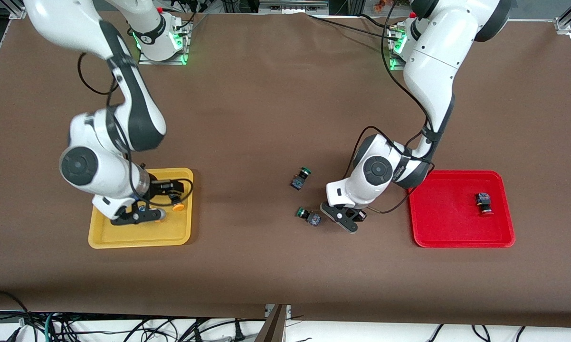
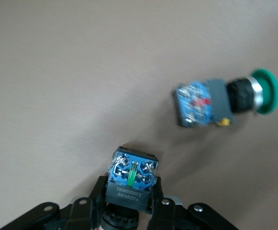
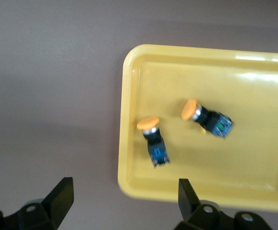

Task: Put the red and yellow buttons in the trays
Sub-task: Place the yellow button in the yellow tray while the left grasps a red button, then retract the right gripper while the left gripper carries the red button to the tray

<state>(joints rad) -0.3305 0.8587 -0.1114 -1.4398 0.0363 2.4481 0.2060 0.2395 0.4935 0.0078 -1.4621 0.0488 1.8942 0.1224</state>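
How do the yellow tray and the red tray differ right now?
The yellow tray holds two yellow-capped buttons; the red tray shows one button. The right claw, open, is over the yellow tray; no claw is over the red tray. Both are shallow, rimmed rectangles with rounded corners.

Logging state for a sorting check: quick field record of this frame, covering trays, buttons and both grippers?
yellow tray: at the right arm's end; two yellow buttons lie in it
red tray: at the left arm's end; lone button in it
green buttons: two, on the table between the trays
left gripper: shut on held button, cap hidden, low beside the green buttons
right gripper: open, over the yellow tray
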